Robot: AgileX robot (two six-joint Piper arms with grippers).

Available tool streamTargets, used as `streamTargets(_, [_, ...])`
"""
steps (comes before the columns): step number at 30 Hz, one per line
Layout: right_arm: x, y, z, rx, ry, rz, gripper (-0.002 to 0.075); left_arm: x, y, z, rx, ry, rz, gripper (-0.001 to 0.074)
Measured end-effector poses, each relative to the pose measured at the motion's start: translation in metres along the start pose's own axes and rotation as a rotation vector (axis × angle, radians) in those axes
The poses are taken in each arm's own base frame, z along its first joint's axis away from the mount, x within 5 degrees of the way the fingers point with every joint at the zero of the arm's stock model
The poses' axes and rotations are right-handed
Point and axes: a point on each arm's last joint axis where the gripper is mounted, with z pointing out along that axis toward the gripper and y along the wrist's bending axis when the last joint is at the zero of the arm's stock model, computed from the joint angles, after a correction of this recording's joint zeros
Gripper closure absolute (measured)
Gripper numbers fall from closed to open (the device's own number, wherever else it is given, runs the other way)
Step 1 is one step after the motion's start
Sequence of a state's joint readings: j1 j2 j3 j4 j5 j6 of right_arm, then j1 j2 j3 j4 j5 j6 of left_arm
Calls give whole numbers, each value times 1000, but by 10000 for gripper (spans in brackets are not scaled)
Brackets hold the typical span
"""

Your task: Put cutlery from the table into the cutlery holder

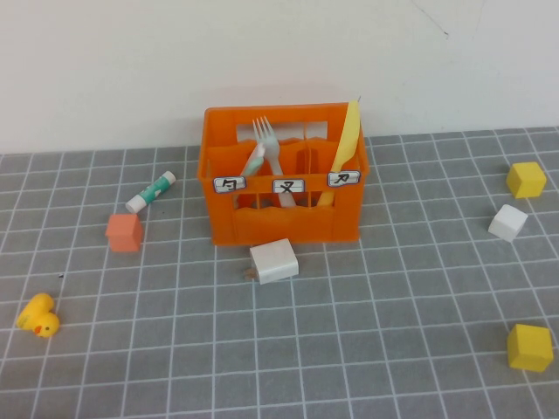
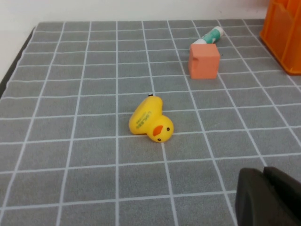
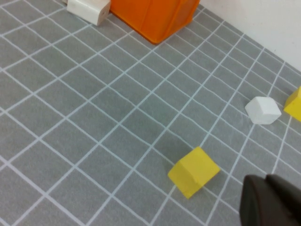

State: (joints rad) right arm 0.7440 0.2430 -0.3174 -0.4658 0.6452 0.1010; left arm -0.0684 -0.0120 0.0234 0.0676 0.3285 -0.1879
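Note:
The orange cutlery holder [image 1: 284,179] stands at the back middle of the grey gridded table [image 1: 367,340]. In it stand a grey fork [image 1: 269,148], a yellow knife [image 1: 346,140] and a pale mint green spoon [image 1: 252,162] leaning beside the fork. No pink spoon shows in any view. No cutlery lies on the table. Neither arm shows in the high view. My left gripper [image 2: 263,172] is shut and empty, well above the table near the yellow duck [image 2: 150,122]. My right gripper [image 3: 265,181] is shut and empty, near a yellow cube [image 3: 193,171].
A white block [image 1: 273,261] lies in front of the holder. A glue stick [image 1: 151,192], a small orange cube [image 1: 124,232] and the duck [image 1: 38,316] are at the left. Two yellow cubes [image 1: 526,179] [image 1: 529,346] and a white cube [image 1: 507,222] are at the right.

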Motion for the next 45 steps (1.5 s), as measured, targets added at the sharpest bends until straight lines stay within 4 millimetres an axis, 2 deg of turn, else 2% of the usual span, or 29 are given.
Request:
streamTargets(6, [0,0,0,4,0,-5,727,0,0,0,2,2,52,736])
streamTargets(33, [0,-2,-1,17,-7,-5,727,1,-1,0,15,8,38,736])
streamTargets(38, [7,-12,-16,185,-34,95,727,1,-1,0,15,8,36,736])
streamTargets(45, [13,-19,-43,552,-125,306,727,1,-1,0,16,8,30,736])
